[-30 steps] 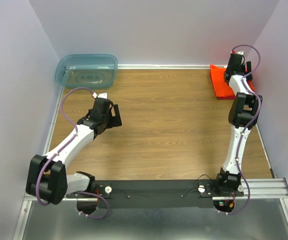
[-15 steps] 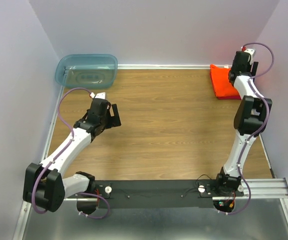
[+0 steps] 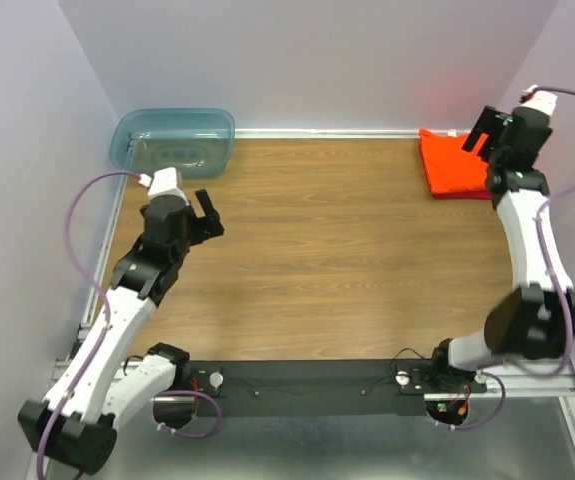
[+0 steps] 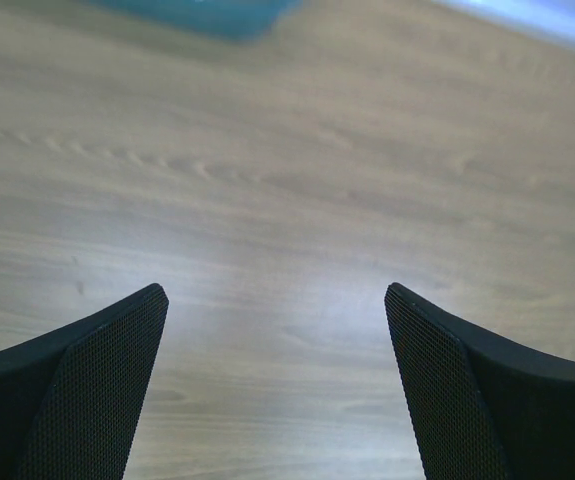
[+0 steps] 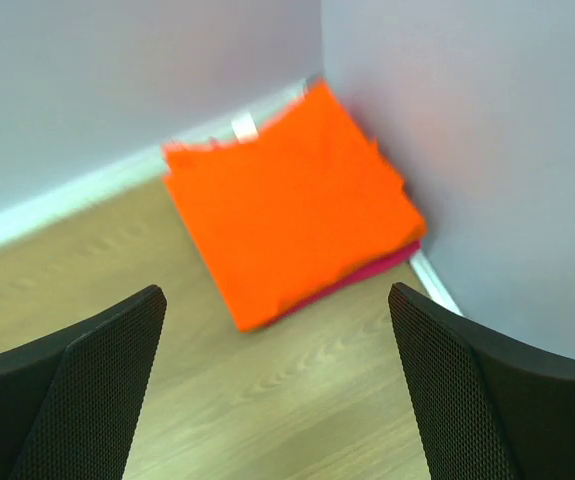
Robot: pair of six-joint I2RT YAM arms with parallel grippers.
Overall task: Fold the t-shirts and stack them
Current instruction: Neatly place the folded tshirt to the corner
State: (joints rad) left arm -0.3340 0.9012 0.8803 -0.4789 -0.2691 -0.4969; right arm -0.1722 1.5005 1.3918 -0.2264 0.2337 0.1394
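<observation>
Clearance: hovering right gripper [image 5: 274, 300] spread, empty, orange shirt [image 5: 287, 205] on pink shirt [image 5: 367, 271] just ahead; likely needing straight retreat, avoiding snags.

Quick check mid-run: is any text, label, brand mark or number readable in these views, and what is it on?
No text can be read in any view.
White tag at the far edge of the orange t-shirt: too blurred to read.
Raised marking on the floor of the blue-green tub: too small to read.
</observation>
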